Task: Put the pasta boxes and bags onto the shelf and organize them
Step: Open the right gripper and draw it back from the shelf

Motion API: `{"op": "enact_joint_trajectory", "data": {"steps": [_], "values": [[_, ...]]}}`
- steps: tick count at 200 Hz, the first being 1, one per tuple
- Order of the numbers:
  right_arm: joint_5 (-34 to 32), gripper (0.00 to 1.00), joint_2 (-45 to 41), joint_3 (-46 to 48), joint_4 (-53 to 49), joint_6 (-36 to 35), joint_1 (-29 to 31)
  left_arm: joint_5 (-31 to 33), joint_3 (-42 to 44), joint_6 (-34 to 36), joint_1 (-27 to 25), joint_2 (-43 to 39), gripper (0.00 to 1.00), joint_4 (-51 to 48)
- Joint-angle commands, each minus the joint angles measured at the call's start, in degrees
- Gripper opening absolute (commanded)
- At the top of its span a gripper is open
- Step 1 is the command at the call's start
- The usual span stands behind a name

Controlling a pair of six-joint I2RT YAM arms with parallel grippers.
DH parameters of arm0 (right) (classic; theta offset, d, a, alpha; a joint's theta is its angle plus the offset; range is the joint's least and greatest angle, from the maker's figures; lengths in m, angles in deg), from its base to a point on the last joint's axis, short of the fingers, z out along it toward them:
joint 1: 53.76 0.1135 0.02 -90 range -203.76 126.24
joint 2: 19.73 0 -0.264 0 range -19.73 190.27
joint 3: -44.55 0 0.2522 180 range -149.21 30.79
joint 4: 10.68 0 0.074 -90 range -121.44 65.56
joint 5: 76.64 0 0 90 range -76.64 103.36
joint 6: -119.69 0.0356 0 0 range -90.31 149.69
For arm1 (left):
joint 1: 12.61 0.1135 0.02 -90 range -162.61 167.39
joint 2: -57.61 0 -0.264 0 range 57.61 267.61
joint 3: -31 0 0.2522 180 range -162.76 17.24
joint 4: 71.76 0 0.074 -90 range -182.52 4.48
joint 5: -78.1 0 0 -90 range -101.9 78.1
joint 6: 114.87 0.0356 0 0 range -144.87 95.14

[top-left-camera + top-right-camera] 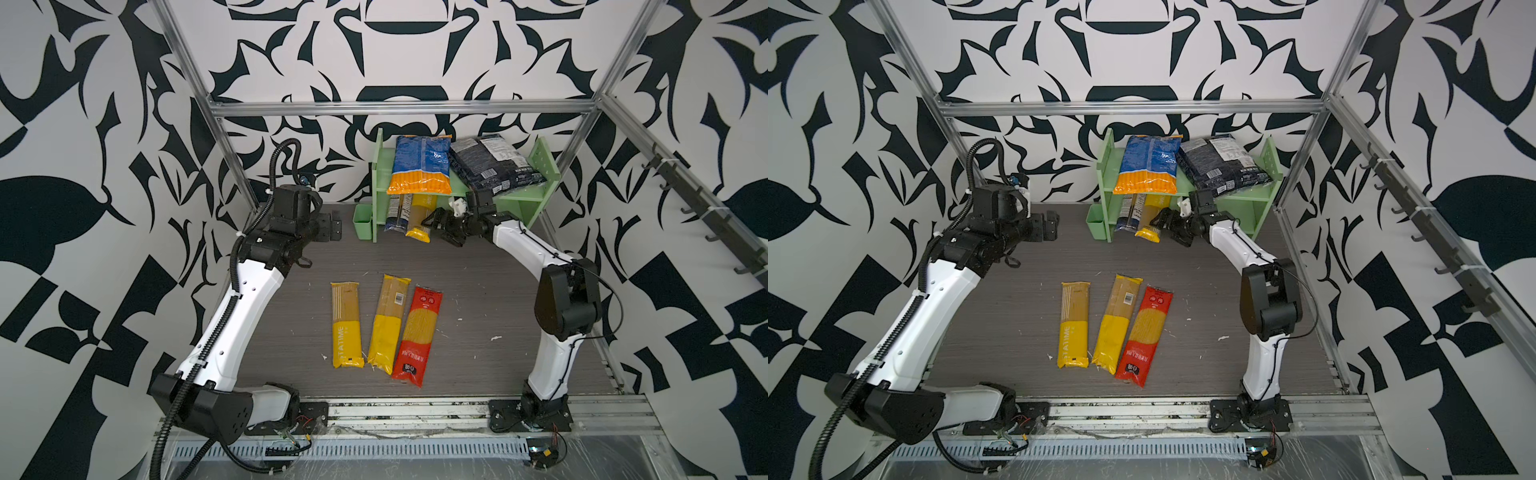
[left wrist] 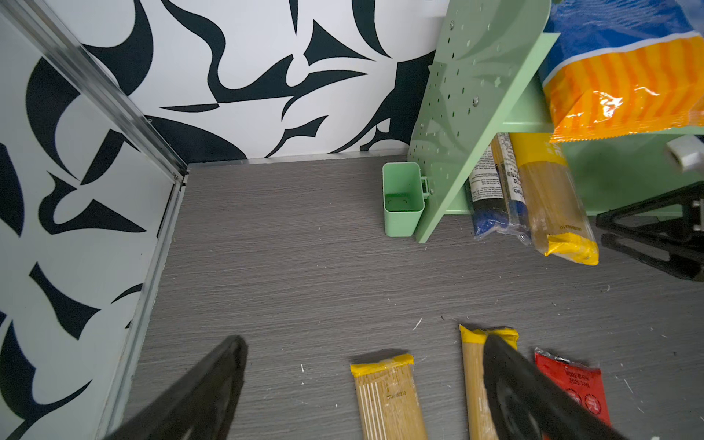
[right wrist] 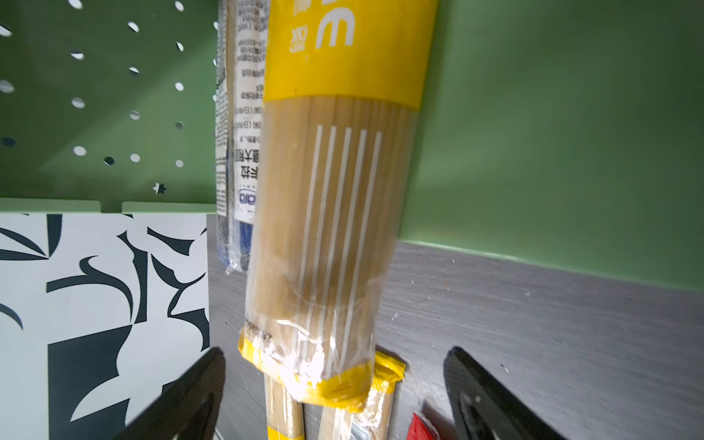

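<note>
The light green shelf point(image 1: 544, 166) stands at the back. A blue-and-orange bag point(image 1: 420, 166) and a black bag point(image 1: 494, 164) lie on its upper tier. On the lower tier, a navy-clear spaghetti pack point(image 1: 397, 216) and a yellow pack point(image 3: 335, 190) poke out over the front edge. My right gripper point(image 1: 440, 230) is open, its jaws spread either side of that yellow pack's end with gaps on both sides. Two yellow packs point(image 1: 346, 324) point(image 1: 388, 324) and a red pack point(image 1: 417, 332) lie side by side mid-table. My left gripper point(image 1: 334, 227) hangs open and empty at the back left.
A small green cup point(image 1: 362, 222) hangs on the shelf's left side panel. Metal frame posts stand at the back corners. Small white crumbs dot the grey table point(image 1: 478, 291). The right half of the lower tier point(image 3: 552, 133) is bare.
</note>
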Motion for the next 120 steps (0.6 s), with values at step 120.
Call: {"op": "enact_joint_trajectory", "data": {"steps": [120], "values": [[6.49,0.93,-9.11,6.81,12.01,-0.54,0.90,-4.69,2.20,-0.86,0.27,-4.43,0.99,0.79]]}}
